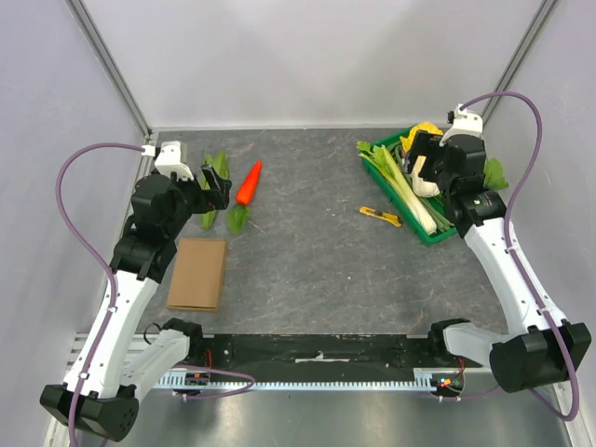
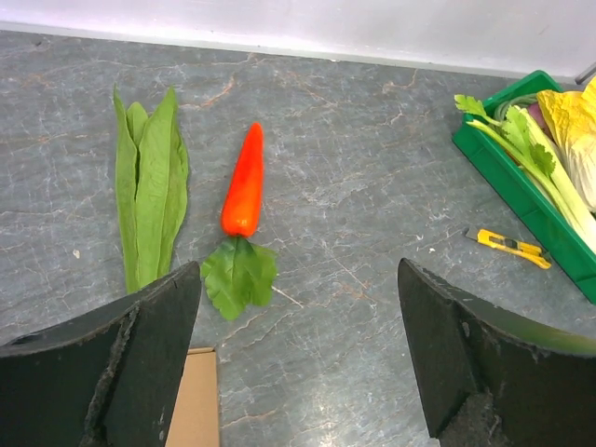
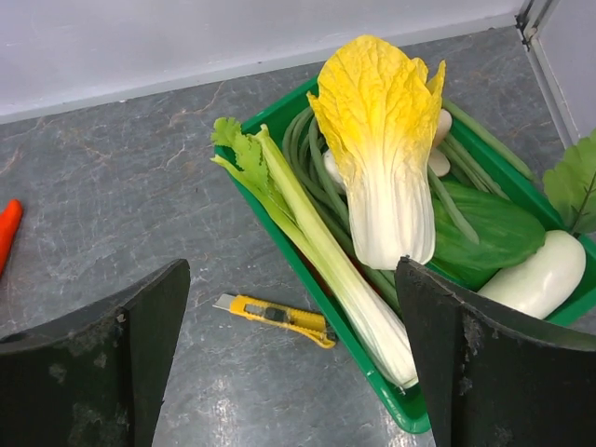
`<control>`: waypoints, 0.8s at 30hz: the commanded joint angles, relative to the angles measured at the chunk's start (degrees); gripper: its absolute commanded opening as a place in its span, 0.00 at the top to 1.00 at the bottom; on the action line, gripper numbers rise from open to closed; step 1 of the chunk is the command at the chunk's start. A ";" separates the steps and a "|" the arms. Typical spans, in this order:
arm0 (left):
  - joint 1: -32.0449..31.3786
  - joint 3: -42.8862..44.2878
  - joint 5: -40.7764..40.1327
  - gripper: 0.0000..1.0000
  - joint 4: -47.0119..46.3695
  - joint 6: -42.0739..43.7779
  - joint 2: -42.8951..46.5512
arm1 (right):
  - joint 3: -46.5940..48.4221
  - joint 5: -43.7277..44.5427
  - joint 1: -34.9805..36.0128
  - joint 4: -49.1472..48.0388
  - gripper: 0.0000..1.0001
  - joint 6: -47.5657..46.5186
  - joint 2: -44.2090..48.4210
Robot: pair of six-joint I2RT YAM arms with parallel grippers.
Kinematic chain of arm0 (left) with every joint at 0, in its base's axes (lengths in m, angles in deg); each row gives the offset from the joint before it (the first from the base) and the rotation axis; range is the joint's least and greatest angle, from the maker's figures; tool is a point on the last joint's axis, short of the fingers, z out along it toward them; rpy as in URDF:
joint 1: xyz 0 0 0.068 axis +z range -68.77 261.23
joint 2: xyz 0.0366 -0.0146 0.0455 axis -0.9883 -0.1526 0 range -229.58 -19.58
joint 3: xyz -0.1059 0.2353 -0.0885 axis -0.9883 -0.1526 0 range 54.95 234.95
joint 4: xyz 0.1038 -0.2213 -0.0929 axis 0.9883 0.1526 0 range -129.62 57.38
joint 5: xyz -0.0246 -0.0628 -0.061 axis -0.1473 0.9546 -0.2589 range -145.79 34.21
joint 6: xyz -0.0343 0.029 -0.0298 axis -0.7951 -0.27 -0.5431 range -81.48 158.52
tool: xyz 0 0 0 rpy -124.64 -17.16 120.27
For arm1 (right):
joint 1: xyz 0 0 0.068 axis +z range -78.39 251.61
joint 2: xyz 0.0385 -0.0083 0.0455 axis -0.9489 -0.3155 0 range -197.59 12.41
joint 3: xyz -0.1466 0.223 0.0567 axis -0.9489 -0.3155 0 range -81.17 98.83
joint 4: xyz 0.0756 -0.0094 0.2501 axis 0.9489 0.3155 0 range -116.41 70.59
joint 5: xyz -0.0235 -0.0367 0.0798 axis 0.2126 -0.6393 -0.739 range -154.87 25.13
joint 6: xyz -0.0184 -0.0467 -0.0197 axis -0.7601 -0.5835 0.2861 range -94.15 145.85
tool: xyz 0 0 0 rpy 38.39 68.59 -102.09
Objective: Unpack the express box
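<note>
And there's the cardboard box (image 1: 197, 273), lying flat on the grey table (image 1: 317, 261) over on the left, close beside the left arm. Its plain brown top faces up and nothing is touching it. The left gripper (image 2: 298, 358) hovers just past the box's far end, jaws spread wide, nothing between them. From its wrist camera only a corner of the box peeks in at the bottom, by the left finger. Ahead of it on the table lies an orange carrot (image 2: 244, 184) with a green leafy tuft at its near end. Just left of that is a long green leaf (image 2: 149, 182), lying apart from the carrot.

Across to the right side now. The right gripper (image 3: 293, 368) hangs over the green crate (image 1: 430, 238), jaws also wide apart and holding nothing. The crate below it is packed. A yellow-topped cabbage (image 3: 382, 158) lies on top and a celery stalk (image 3: 321, 256) runs along the left wall. Green beans (image 3: 303, 144) poke out from under the cabbage, and something smooth and white (image 3: 545, 277) sits at the right end. A yellow knife (image 3: 277, 317) lies on the table just beside the crate, on the side toward the box. Box and crate sit well apart, with the knife between them. Whether the box's flap is sealed, I cannot tell from these views.
</note>
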 commanded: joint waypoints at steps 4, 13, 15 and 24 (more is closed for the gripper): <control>-0.24 -0.56 -3.43 0.00 1.18 0.44 0.83 | 2.49 -3.61 -0.11 1.36 0.02 2.29 -2.27; 8.26 0.67 -11.36 0.00 16.03 -7.20 -9.27 | 0.83 -12.58 1.20 3.91 0.02 4.49 -6.14; 11.35 -1.35 -6.21 0.00 16.30 -9.40 -10.33 | -1.18 -9.95 4.96 3.39 0.02 5.19 -6.06; 25.14 -7.50 -3.44 0.01 14.11 -21.18 -10.42 | -4.71 0.70 21.49 1.55 0.02 12.21 -8.43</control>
